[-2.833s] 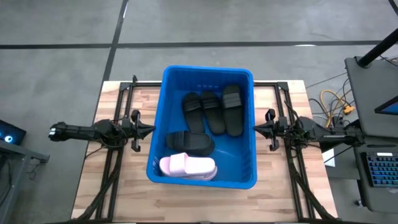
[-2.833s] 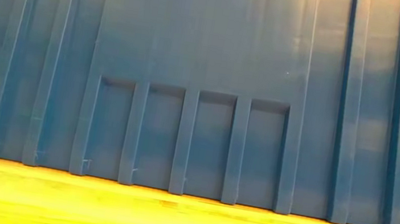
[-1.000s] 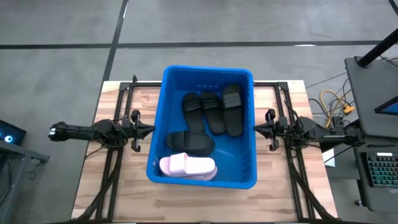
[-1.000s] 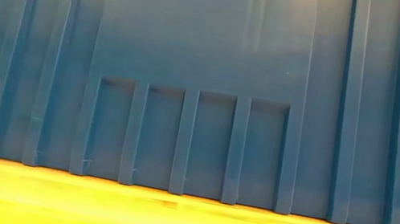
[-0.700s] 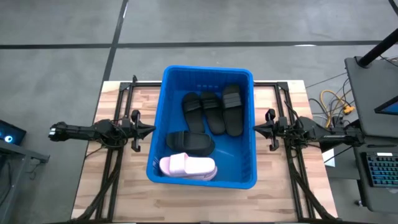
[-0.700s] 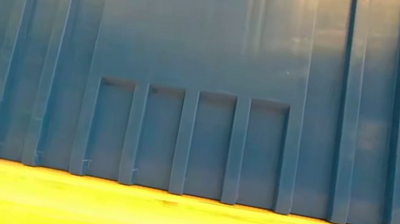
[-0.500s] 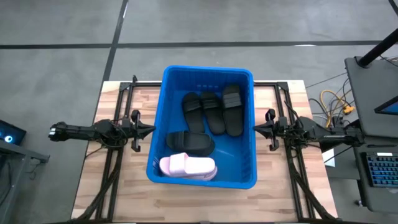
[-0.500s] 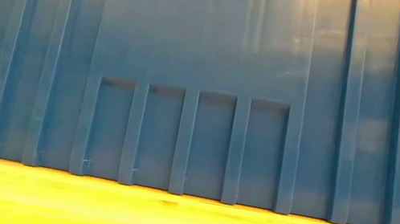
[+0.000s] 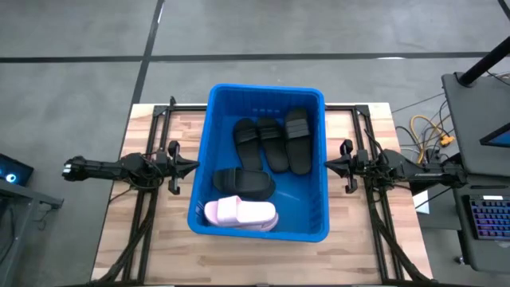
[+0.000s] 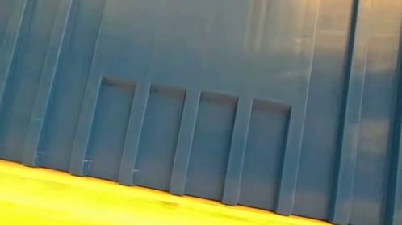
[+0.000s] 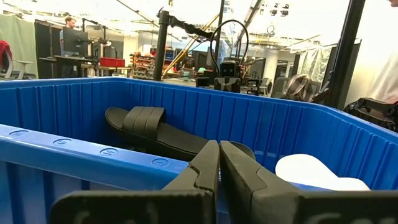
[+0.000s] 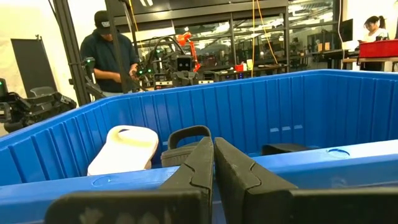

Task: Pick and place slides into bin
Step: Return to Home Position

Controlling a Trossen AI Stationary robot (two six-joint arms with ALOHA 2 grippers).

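Slides (image 9: 275,143) lie off the table (image 9: 159,255), all inside the bin (image 9: 267,90) between the two grippers: four black, plus pink ones (image 9: 241,212). Left gripper (image 9: 193,167) and right gripper (image 9: 326,166) flank it outside, fingers pressed together, empty. Judgement: placing complete; both arms are parked.

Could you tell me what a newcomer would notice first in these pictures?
The bright blue bin sits in the middle of the wooden table, holding black slides and pink slides against one end wall. The left gripper and right gripper, both shut, flank it just outside its long walls.
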